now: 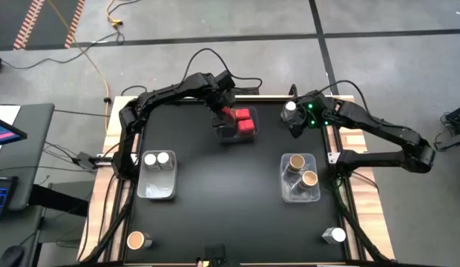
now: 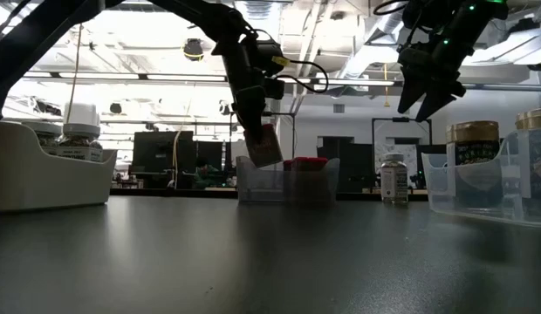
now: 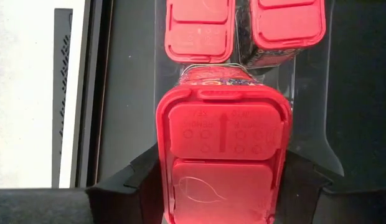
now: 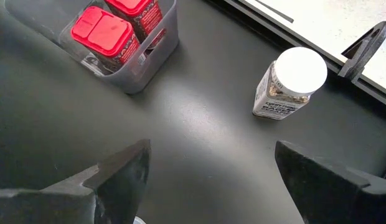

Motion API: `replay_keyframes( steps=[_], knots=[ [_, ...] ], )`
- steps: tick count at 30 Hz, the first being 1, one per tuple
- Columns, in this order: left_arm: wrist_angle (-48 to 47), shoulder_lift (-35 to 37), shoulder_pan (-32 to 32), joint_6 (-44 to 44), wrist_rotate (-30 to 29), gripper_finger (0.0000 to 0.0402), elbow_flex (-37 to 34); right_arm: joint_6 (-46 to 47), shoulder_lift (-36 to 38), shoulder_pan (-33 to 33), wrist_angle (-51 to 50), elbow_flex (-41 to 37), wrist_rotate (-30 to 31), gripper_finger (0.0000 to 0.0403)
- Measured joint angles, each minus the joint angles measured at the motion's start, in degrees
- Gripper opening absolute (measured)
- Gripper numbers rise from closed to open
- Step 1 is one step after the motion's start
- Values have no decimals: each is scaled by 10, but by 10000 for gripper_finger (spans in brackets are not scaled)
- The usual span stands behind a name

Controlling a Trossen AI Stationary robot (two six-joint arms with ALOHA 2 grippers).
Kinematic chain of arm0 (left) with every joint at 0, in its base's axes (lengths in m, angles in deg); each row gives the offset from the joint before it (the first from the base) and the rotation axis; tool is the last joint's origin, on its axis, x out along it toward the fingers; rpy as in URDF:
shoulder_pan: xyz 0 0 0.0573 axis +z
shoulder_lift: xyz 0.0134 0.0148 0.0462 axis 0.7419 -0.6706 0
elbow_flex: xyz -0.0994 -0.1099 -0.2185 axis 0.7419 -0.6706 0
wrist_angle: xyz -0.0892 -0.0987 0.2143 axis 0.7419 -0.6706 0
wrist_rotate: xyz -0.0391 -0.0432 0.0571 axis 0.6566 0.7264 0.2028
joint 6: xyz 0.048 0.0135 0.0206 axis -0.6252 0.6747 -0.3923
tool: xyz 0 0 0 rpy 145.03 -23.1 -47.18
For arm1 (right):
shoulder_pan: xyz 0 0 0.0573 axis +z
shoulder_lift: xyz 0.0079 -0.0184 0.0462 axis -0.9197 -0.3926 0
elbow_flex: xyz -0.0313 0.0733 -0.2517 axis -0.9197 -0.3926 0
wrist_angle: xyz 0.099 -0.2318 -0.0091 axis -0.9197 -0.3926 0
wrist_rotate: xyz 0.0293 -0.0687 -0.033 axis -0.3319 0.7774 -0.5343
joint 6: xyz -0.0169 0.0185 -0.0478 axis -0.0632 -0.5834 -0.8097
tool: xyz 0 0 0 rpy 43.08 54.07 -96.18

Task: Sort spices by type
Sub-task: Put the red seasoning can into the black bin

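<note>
Pinching the red-topped spice jar point(image 3: 221, 162) in my left gripper point(image 3: 221, 208) over the bin point(image 1: 228, 134), seemingly tilted; I should level it, lower beside the others. Right gripper point(image 4: 208, 180) hovers spread.

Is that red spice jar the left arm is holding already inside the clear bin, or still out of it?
Not fully in. The left gripper holds the red spice jar tilted at the clear bin's rim, above the two red jars already inside.

Little lettering on any label or lid is legible.
</note>
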Motion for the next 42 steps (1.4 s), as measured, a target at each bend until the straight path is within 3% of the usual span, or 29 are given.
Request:
replay_keyframes(
  steps=[24, 31, 42],
  knots=[
    [38, -1, 7, -18, 8, 210, -34, 0, 0, 0, 0, 0, 0, 372],
    [20, -41, 4, -5, 0, 210, -33, 10, 0, 0, 0, 0, 0, 372],
    [23, -46, 4, 17, -4, 215, -32, 14, 0, 0, -1, 0, 0, 372]
  ],
)
